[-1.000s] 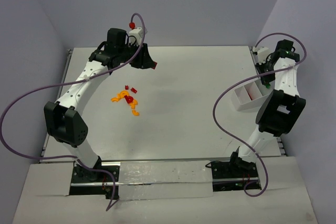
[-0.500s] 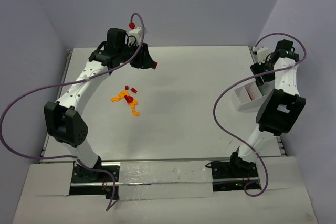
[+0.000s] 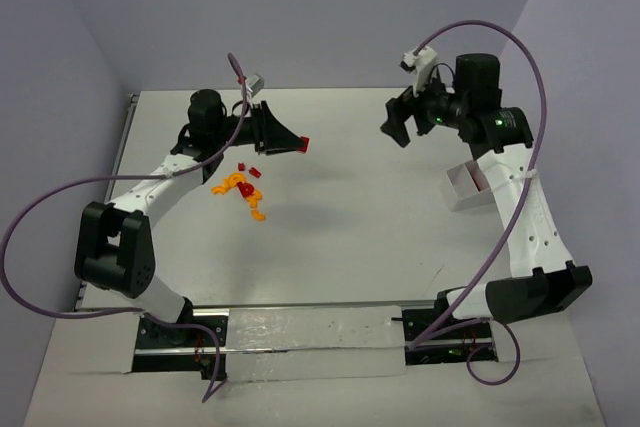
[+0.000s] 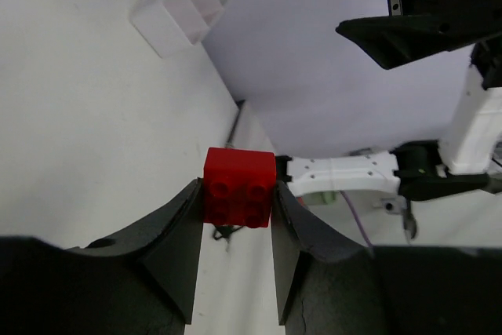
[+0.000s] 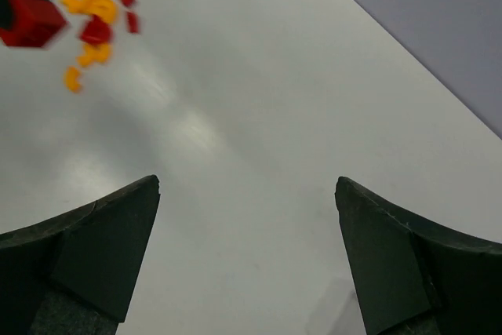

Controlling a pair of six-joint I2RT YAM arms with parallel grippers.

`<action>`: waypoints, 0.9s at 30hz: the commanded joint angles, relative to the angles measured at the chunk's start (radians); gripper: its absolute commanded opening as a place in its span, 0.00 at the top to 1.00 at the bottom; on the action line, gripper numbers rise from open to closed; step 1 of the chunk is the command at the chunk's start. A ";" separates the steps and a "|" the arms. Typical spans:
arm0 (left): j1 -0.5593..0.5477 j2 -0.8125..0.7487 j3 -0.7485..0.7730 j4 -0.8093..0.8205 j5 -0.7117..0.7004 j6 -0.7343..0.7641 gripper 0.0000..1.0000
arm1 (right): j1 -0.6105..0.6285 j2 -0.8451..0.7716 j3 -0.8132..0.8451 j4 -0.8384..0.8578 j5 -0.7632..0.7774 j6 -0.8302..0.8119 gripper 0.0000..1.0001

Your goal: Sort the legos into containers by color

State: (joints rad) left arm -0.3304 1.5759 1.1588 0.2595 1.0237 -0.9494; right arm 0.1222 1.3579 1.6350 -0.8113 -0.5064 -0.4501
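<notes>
1. The left arm stretches high over the far left of the worktop (image 3: pixel 350 237). The left gripper (image 3: pixel 297 143) pinches a red lego brick (image 4: pixel 238 198) above the surface.
2. The right arm is bent high on the far right. The right gripper (image 5: pixel 247 184) is spread wide and holds nothing.
3. Red and orange legos (image 3: pixel 243 190) lie heaped near the left gripper, and a white container (image 3: pixel 465 187) sits at the right edge. The walls are pale violet.
</notes>
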 commanded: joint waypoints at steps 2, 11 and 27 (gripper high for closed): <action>0.001 -0.050 -0.060 0.490 0.157 -0.410 1.00 | 0.185 0.063 0.011 0.146 -0.062 0.178 0.00; -0.002 -0.056 -0.016 0.240 0.135 -0.348 1.00 | 0.436 0.133 0.070 0.077 -0.010 0.068 0.00; -0.015 -0.045 -0.017 0.190 0.129 -0.326 1.00 | 0.524 0.233 0.175 0.093 0.066 0.049 0.02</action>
State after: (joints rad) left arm -0.3337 1.5558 1.1042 0.4512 1.1454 -1.2818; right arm 0.6188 1.5734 1.7414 -0.7369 -0.4599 -0.3806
